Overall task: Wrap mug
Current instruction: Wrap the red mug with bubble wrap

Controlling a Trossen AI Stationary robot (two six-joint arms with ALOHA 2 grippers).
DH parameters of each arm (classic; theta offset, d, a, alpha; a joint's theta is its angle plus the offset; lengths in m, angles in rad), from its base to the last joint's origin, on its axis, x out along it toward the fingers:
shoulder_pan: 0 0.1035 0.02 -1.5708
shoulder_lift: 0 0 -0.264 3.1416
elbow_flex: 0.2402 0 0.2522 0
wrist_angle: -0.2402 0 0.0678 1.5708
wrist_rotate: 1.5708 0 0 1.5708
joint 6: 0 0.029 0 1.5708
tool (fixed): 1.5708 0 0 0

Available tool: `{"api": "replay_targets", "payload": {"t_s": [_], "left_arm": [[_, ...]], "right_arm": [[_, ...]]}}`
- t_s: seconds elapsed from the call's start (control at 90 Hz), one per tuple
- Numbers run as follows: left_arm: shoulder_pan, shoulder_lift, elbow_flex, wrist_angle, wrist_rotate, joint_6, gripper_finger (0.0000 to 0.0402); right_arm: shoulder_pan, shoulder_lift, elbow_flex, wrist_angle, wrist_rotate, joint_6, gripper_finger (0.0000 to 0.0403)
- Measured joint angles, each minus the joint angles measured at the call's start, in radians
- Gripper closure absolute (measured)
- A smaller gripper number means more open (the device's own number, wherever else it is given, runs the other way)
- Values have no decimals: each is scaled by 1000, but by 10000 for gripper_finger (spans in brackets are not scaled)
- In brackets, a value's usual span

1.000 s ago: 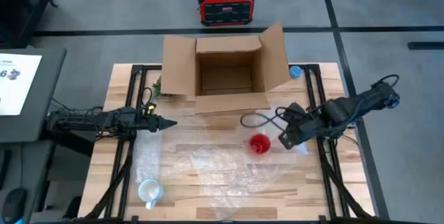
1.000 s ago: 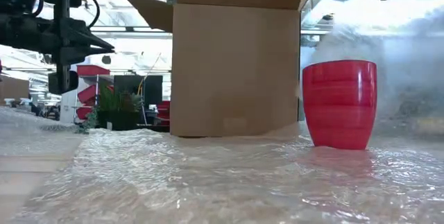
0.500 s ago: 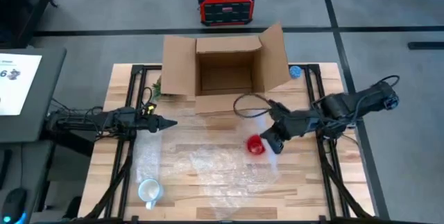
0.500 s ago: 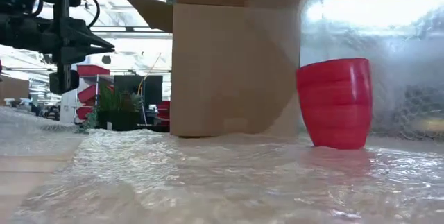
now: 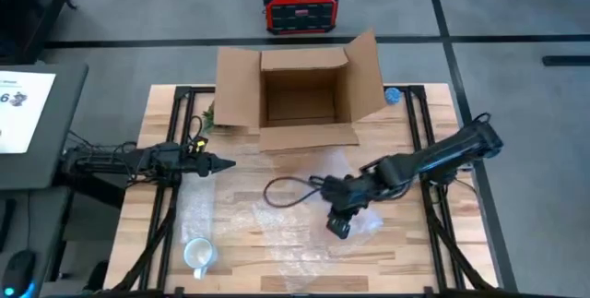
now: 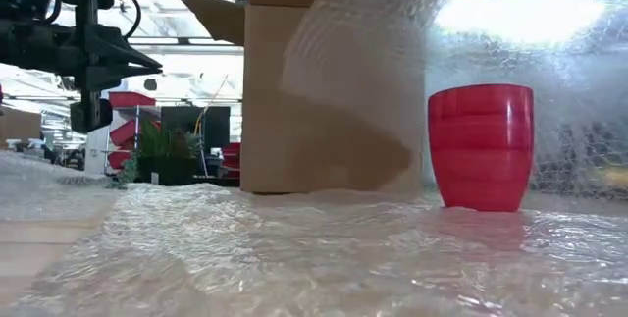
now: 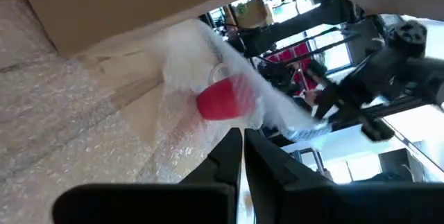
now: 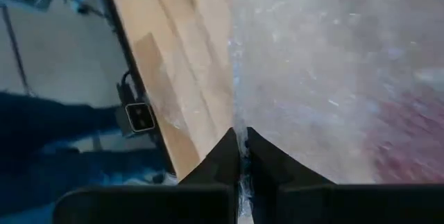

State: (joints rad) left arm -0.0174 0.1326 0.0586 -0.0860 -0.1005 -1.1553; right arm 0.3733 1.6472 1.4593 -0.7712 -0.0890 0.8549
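Right gripper pulls a fold of bubble wrap over the red mug!

The right gripper [image 5: 337, 227] reaches out over the middle of the table [image 5: 157, 115], fingers [image 8: 267, 163] pinched tight on an edge of the bubble wrap [image 5: 249, 215], which drapes up and over the red mug [image 6: 481, 147]. From the low camera the mug stands upright on the wrap, just beside the open cardboard box [image 5: 297, 100], with a clear sheet rising behind and above it. The left gripper [image 5: 221, 163] waits over the table's left side, fingers pressed together and holding nothing. A white mug [image 5: 197, 255] sits apart near the front left corner, at the wrap's edge.
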Motion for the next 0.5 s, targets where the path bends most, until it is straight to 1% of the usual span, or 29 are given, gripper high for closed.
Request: {"api": "replay_targets", "payload": {"t_s": [0.133,0.267,0.322,0.4,0.5], "left_arm": [[0,0,0,0,0,0,402],[0,0,0,-2,1,0,402],[0,0,0,-3,1,0,402],[0,0,0,-4,2,-6,402],[0,0,1,-5,9,-7,402]], "right_arm": [[-3,75,0,84,-20,-29,403],[-23,142,0,85,-21,-61,403],[-35,164,0,85,-39,-86,401],[-58,191,0,109,-96,-118,386],[-87,209,0,141,-164,-146,349]]}}
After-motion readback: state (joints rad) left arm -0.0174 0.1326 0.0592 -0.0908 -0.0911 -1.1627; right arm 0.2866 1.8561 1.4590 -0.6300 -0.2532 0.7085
